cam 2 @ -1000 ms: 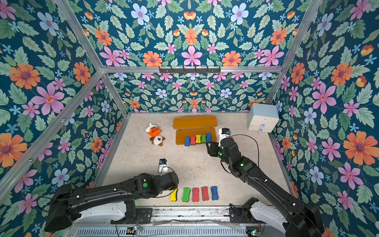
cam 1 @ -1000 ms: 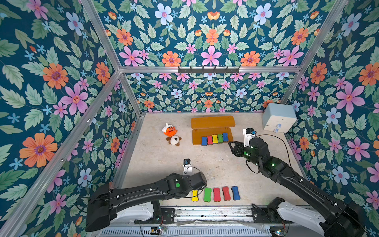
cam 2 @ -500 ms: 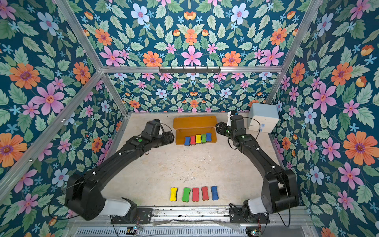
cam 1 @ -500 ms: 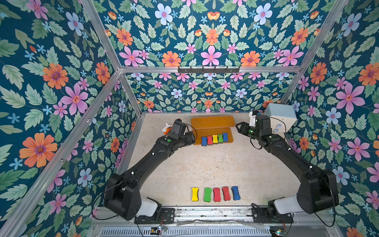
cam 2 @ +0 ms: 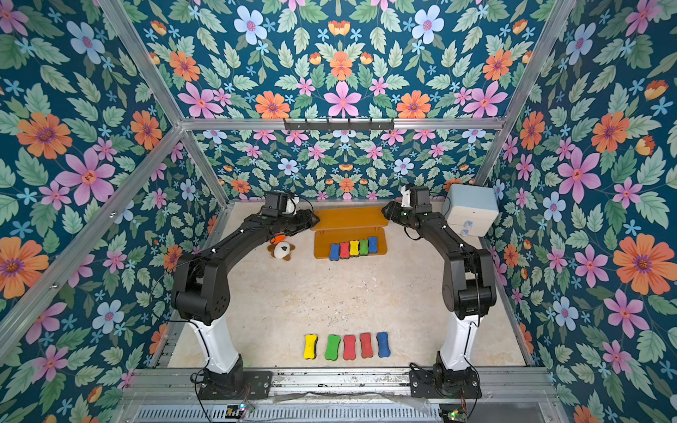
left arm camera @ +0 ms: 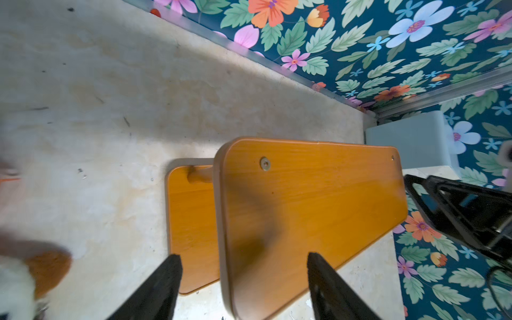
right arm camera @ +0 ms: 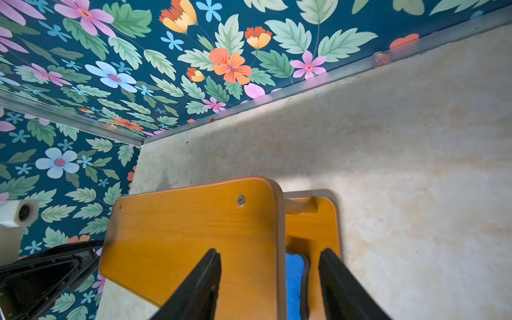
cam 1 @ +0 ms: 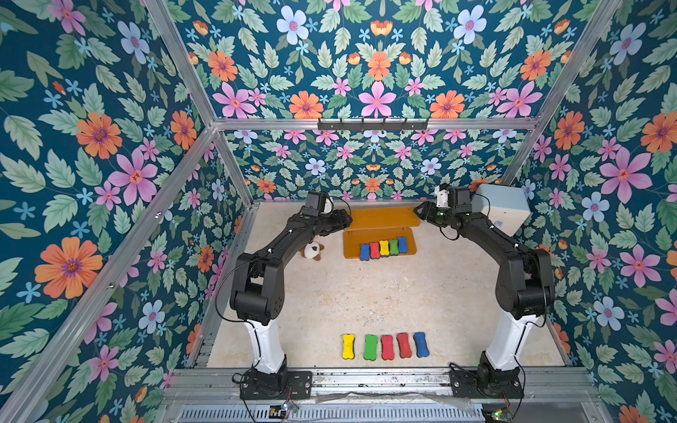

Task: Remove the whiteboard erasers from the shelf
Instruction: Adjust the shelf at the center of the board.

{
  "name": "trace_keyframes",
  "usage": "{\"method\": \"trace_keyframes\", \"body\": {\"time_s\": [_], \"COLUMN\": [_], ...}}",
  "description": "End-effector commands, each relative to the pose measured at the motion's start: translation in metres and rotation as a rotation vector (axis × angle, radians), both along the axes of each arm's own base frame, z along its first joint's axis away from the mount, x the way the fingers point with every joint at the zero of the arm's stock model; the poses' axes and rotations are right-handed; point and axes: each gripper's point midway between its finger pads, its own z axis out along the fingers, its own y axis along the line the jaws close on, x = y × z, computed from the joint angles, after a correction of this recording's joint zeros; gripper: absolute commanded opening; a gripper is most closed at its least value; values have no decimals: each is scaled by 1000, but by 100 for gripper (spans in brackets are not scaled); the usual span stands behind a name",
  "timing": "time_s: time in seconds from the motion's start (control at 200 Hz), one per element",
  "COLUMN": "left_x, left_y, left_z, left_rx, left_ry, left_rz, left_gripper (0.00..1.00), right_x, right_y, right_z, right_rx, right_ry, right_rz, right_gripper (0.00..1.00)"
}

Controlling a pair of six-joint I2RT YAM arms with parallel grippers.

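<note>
At the back, your shelf has five whiteboard erasers on its low board; five more erasers lie up front. Your left gripper and right gripper gape wide, empty, at its ends. Two plush toys and one drawer box sit close.

Your left arm rises from its base at 7 o'clock, folds at the elbow and stretches low toward 12 o'clock. The left tool at its end is turned toward 3 o'clock. Your right arm mirrors it from 5 o'clock, with the right tool turned toward 9 o'clock. The two tools face each other, well apart. In the wrist views, the left tool's fingers and the right tool's fingers stand spread, jaws parted.
</note>
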Motion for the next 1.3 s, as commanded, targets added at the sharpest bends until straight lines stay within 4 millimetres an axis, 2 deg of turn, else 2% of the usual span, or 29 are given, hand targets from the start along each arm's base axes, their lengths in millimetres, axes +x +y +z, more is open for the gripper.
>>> {"method": "trace_keyframes", "body": {"time_s": [0.0,0.115,0.265,0.43,0.725,1.095,1.18,1.295], "left_x": [1,-1,-7,-14,-33,-58,-60,-57], "left_y": [-15,-20,-21,-19,-20,-21,-19,-11], "left_z": [9,5,7,11,16,-3,2,16], "left_rx": [-85,-111,-133,-137,-149,-177,-183,-164], "left_ry": [-13,3,7,3,-2,32,20,-23], "left_rz": [-59,-76,-82,-82,-87,-90,-84,-61], "left_gripper": [71,63,57,50,48,51,54,66], "right_x": [0,1,-3,-4,6,17,18,20], "right_y": [6,11,19,23,42,52,51,36], "right_z": [-3,-8,-10,-6,-1,0,3,13], "right_rx": [16,40,79,95,100,112,113,114], "right_ry": [12,21,29,14,12,7,3,-14], "right_rz": [40,59,91,94,132,163,172,148], "right_gripper": [60,50,37,31,31,34,38,43]}}
